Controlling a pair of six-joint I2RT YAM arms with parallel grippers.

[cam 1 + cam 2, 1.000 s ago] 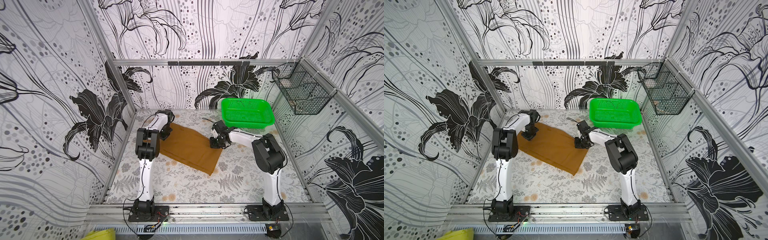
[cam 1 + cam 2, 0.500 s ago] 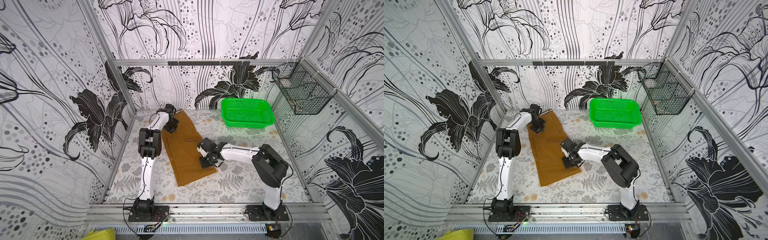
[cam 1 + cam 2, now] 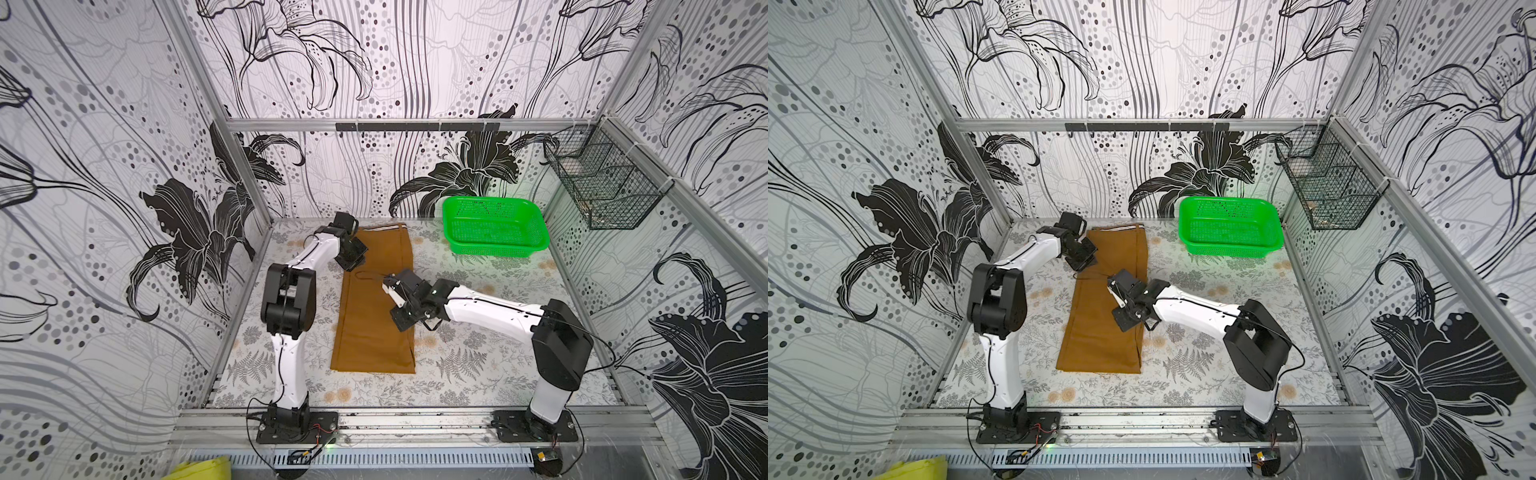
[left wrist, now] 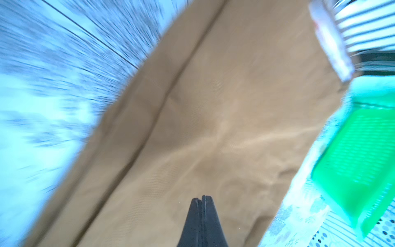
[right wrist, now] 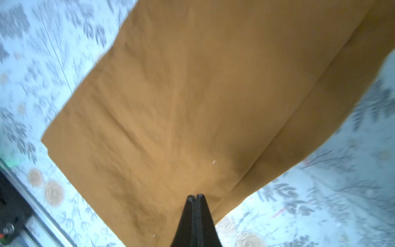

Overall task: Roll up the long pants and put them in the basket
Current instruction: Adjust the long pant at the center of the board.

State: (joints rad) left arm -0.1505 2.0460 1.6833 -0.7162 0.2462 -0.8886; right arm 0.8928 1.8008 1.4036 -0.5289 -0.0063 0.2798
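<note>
Long pants (image 3: 376, 316) lengthwise front-to-back (waistband at far wall)

I see the long pants (image 3: 374, 320) in plain ochre brown, their far waistband (image 3: 380, 228) pale and striped; the basket (image 3: 498, 248) is bright green, the tabletop (image 3: 478, 361) pale with grey ferns.

Matt woven cloth long pants (image 3: 376, 307); glossy plastic basket (image 3: 536, 243).
</note>
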